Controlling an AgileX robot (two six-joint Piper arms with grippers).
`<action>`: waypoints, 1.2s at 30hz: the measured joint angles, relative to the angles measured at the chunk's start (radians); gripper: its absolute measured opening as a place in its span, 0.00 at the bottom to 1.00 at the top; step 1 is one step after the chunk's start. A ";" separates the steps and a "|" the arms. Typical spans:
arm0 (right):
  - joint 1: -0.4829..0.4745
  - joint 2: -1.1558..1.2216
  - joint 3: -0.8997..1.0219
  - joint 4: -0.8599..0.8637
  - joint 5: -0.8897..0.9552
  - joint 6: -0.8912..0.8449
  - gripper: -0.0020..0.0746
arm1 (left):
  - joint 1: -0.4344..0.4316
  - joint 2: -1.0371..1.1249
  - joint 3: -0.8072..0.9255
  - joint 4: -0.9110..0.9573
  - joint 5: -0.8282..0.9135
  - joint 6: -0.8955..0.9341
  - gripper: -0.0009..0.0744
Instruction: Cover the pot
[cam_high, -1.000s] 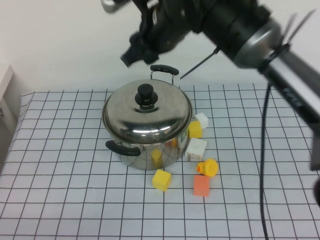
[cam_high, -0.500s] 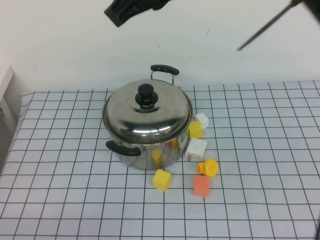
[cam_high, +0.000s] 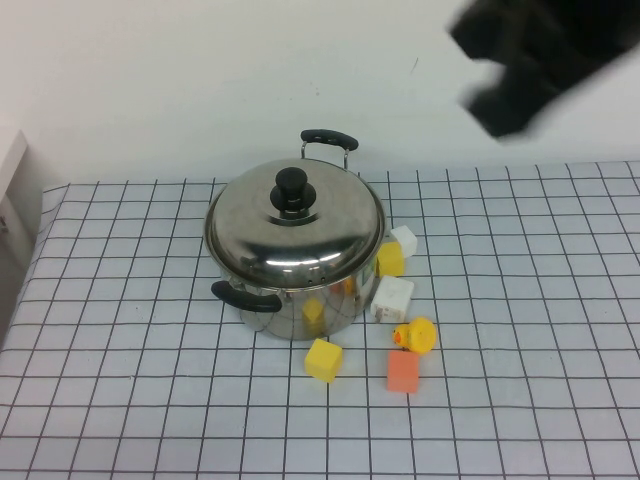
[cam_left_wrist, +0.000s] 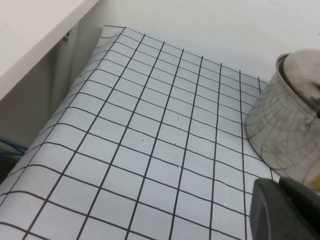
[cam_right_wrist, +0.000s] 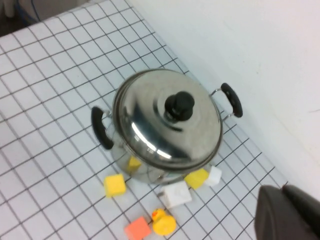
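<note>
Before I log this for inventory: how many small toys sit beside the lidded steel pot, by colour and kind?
Yellow cubes: 2
White cubes: 2
Orange cube: 1
Yellow toy duck: 1
Total: 6
Left gripper well away from the shiny steel pot; right gripper high above it.

Wall (cam_high: 200, 90): plain white, with small dark marks.
Table covering (cam_high: 120, 400): white cloth, ruled with a black grid.
Side furniture (cam_left_wrist: 35, 30): white ledge, seen beside the table.
</note>
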 joint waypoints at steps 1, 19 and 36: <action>0.000 -0.060 0.081 0.002 -0.034 0.002 0.02 | 0.000 0.000 0.000 0.000 0.000 0.000 0.01; 0.000 -0.812 1.007 -0.102 -0.492 0.136 0.02 | 0.000 0.000 0.000 0.000 0.000 0.000 0.01; -0.225 -1.171 1.541 0.095 -0.820 0.152 0.02 | 0.000 0.000 0.000 0.000 0.000 0.004 0.01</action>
